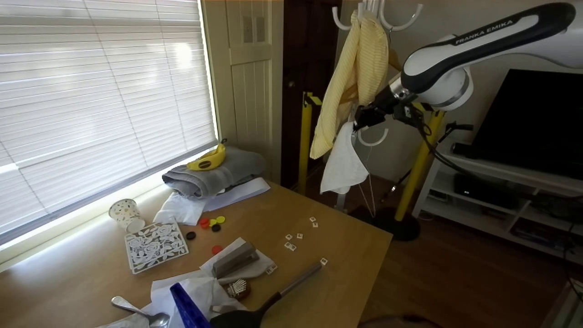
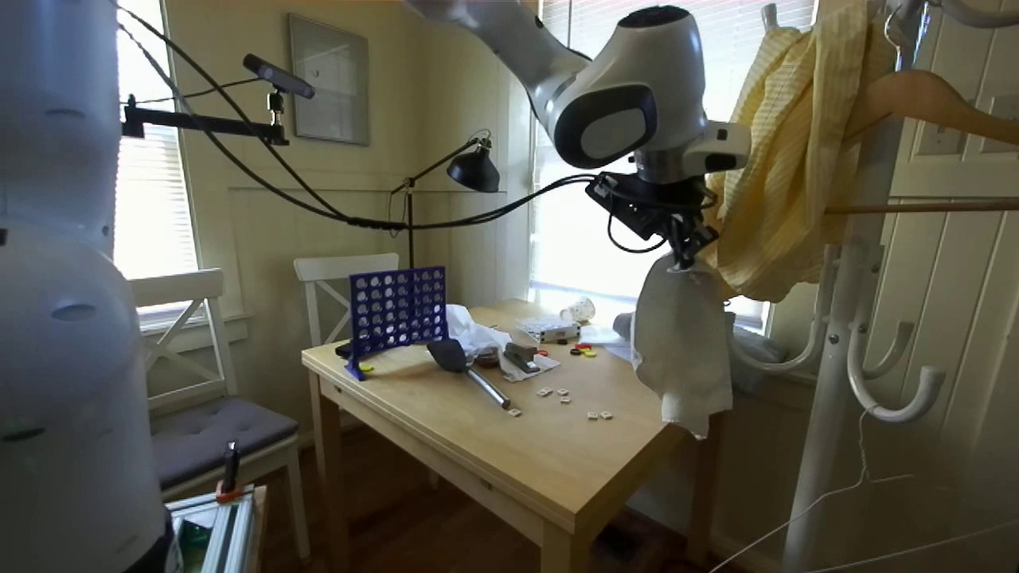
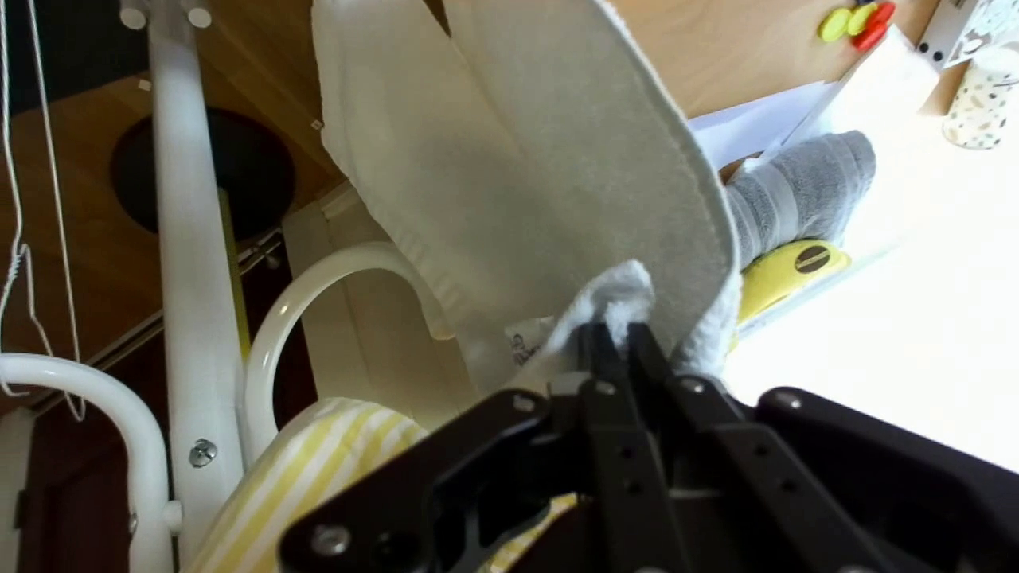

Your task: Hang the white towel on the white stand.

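Beside the white stand (image 2: 829, 406), the hand (image 3: 618, 341) pinches a white towel (image 2: 685, 346) — limp, drooping

Table (image 1: 355, 246): pale wood top. Spatula (image 1: 274, 298) lies flat, small white tiles (image 1: 292, 247) scattered near its handle end, one just beside it. Red, yellow and black discs (image 1: 215, 228) lie near a white openwork panel (image 1: 157, 245). Blue game board (image 2: 398, 312) stands upright near the spatula's black head.

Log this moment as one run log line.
gripper: shut on white towel | state: dangling, not hung | white stand: nearby, contact unclear | yellow towel: on stand
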Controlling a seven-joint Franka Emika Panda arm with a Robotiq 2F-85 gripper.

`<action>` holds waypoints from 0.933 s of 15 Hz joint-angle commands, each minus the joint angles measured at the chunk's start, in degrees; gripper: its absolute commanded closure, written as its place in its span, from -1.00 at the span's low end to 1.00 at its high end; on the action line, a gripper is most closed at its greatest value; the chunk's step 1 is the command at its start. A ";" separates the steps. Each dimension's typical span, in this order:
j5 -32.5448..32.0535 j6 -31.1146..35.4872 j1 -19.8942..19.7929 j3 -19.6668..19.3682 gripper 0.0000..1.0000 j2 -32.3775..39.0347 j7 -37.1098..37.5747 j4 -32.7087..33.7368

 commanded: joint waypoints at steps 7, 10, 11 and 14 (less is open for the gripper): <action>-2.46 -4.01 -16.25 15.51 0.97 9.36 7.40 12.16; -4.33 -3.58 -18.23 17.15 0.97 11.17 9.74 13.75; -5.52 -2.65 -18.43 17.16 0.97 11.65 11.10 13.90; -9.58 -1.14 -18.89 16.59 0.97 13.13 16.48 14.71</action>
